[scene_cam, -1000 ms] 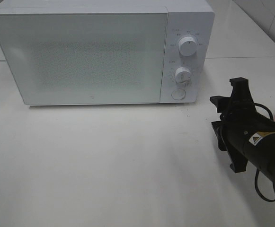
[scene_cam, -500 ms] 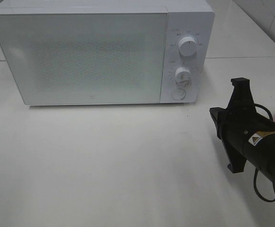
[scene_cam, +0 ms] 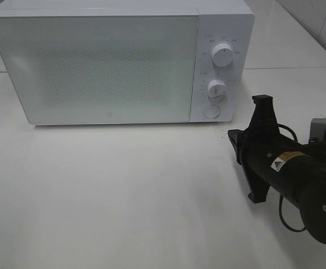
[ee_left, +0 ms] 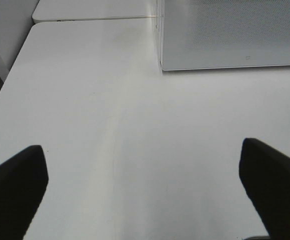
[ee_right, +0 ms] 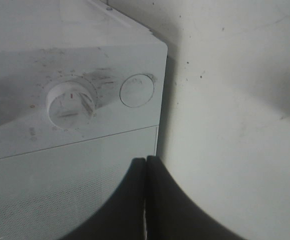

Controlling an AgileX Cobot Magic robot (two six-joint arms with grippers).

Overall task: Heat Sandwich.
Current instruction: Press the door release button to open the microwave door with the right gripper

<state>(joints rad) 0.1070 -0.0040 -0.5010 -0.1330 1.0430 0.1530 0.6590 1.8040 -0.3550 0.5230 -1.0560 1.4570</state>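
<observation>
Left gripper (ee_left: 142,147): fingers spread wide, empty, above the table (ee_left: 110,100). At centre we see the microwave (scene_cam: 106,67), door closed. Right gripper (scene_cam: 233,136): jaws pressed together on nothing, near the round button (scene_cam: 211,111). Where the sandwich lies we cannot tell.

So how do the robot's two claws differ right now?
The left claw stands wide open over the table; the right claw is pinched shut. The left claw looks along the tabletop, while the right claw faces the microwave controls. Both are black and hold nothing.
</observation>
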